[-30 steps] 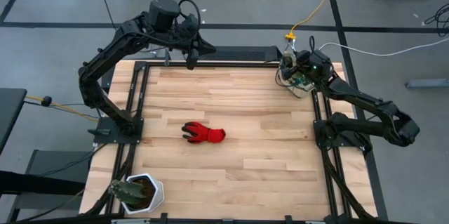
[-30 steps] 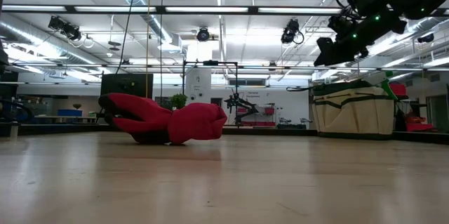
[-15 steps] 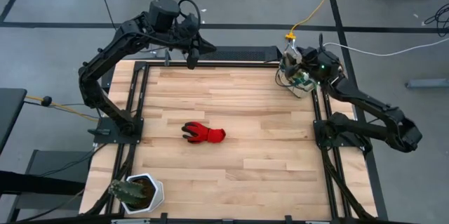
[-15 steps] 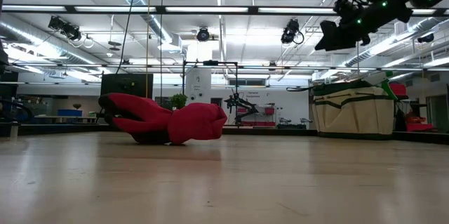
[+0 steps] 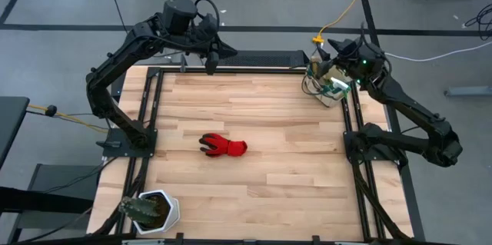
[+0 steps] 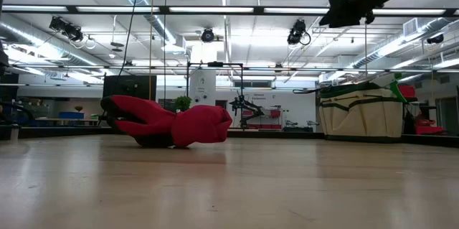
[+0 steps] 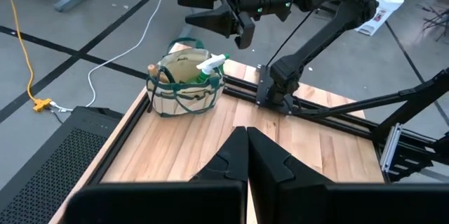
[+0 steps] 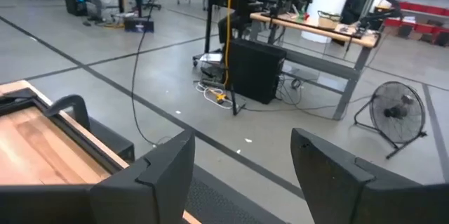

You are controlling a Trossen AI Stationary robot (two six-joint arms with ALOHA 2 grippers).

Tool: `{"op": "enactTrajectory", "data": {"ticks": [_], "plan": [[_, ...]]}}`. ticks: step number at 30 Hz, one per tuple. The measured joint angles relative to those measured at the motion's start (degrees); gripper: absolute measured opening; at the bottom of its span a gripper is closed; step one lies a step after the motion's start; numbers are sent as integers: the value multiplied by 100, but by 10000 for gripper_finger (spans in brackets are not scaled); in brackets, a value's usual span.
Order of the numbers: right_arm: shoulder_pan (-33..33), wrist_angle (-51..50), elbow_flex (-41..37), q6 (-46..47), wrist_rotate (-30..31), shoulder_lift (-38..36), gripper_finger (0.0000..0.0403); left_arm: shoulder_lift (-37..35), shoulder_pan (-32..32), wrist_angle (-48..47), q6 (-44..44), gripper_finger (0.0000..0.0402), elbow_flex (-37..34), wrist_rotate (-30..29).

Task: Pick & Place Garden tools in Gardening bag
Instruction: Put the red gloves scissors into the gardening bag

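While the right end effector gapes, a crumpled red glove lies on pale wood planks.

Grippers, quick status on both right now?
Left gripper: shut, empty, parked over the table's far edge.
Right gripper: open, holding nothing, raised above the gardening bag.

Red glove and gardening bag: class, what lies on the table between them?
Nothing: in the high view, only bare wood separates the red glove from the gardening bag.
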Motion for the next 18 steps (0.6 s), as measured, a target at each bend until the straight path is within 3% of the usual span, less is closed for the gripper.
{"op": "enactTrajectory", "data": {"ticks": [7, 18], "plan": [[0, -157, 126, -61, -263, -2, 229, -3, 0, 86, 48, 3, 0, -129], [16, -187, 126, 29, -1764, -7, 149, -3, -2, 85, 65, 3, 0, -129]]}}
